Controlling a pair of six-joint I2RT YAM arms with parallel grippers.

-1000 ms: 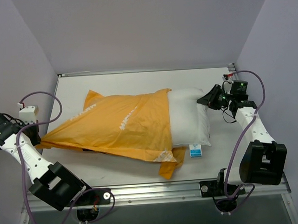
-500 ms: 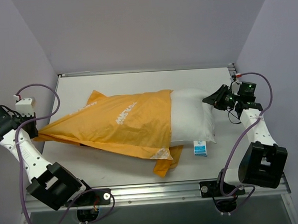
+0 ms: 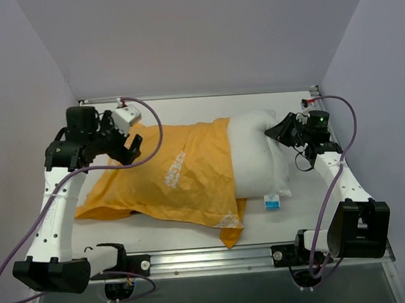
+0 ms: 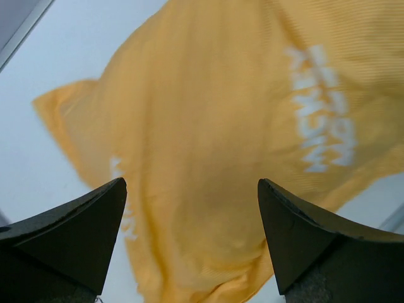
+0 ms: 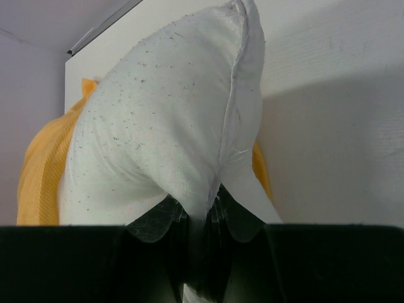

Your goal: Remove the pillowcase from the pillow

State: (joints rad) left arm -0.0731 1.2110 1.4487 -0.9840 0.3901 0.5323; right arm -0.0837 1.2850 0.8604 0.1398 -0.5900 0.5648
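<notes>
The orange-yellow pillowcase (image 3: 176, 173) lies across the table and covers the left part of the white pillow (image 3: 257, 159). The pillow's right third sticks out bare, with a small blue-and-white tag (image 3: 272, 202) at its near edge. My left gripper (image 3: 125, 147) hovers over the pillowcase's far left part. In the left wrist view it (image 4: 190, 184) is open, with the pillowcase (image 4: 221, 126) and its white lettering below and nothing between the fingers. My right gripper (image 3: 277, 130) is shut on the pillow's far right corner. The right wrist view shows that white corner (image 5: 164, 126) pinched in it (image 5: 205, 211), with orange fabric (image 5: 41, 170) behind.
The white table (image 3: 186, 108) is boxed in by lilac walls on the left, back and right. A metal rail (image 3: 215, 258) runs along the near edge between the arm bases. The left arm's purple cable (image 3: 157, 130) loops above the pillowcase.
My left gripper has opened and let go of the pillowcase's left end. That arm swung up and right over the fabric, which has settled flat. The right gripper keeps its hold on the pillow.
</notes>
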